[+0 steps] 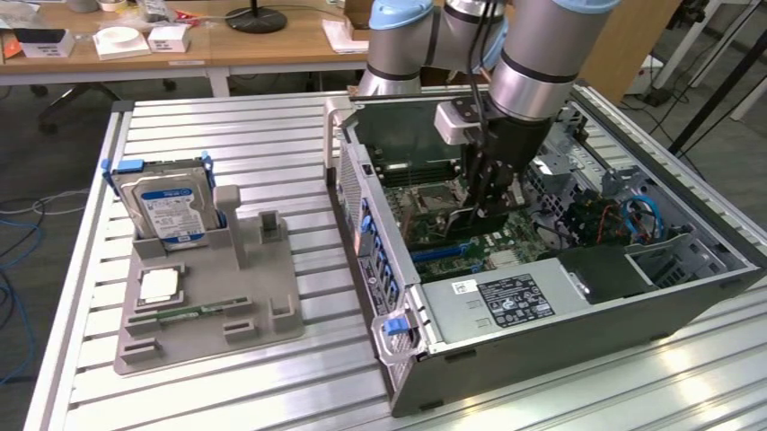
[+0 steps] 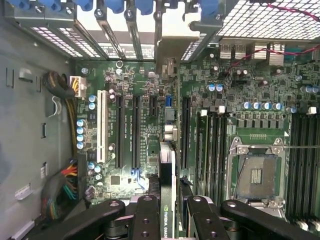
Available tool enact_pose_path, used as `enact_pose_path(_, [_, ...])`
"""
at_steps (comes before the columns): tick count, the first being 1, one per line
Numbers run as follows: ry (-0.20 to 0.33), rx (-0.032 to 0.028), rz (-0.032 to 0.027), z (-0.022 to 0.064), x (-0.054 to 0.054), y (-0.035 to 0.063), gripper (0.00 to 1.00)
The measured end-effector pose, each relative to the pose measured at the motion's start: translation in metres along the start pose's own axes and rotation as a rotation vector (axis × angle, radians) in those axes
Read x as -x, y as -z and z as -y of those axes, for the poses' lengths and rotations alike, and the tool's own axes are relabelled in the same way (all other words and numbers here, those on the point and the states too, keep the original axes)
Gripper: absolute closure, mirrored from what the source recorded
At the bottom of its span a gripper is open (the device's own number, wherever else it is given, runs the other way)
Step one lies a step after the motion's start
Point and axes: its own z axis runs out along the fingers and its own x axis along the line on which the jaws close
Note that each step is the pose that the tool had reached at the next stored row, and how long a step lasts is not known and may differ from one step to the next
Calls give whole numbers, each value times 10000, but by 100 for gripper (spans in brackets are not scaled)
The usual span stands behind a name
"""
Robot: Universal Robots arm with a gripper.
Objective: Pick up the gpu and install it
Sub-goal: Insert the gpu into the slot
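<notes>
My gripper [image 1: 484,199] reaches down into the open computer case [image 1: 671,305], over the motherboard [image 1: 446,235]. In the wrist view the gripper [image 2: 171,220] is shut on the gpu [image 2: 167,197], a thin dark card seen edge-on with an NVIDIA label between the black fingers [image 2: 146,220]. The card runs toward the rear slot openings, and its silvery bracket [image 2: 170,47] stands at that end. Below it lie the long black expansion slots [image 2: 135,131] of the board. I cannot tell whether the card's edge touches a slot.
A grey fixture [image 1: 258,296] left of the case holds a silver hard drive [image 1: 175,205], a chip [image 1: 158,285] and a green memory stick [image 1: 180,314]. Inside the case are the power supply [image 1: 509,301], cables [image 2: 60,92], memory slots [image 2: 212,145] and the processor socket [image 2: 256,175].
</notes>
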Motion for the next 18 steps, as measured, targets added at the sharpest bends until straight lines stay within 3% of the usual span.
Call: enact_pose_path(18, [0, 1, -2, -35, -1, -26, 74])
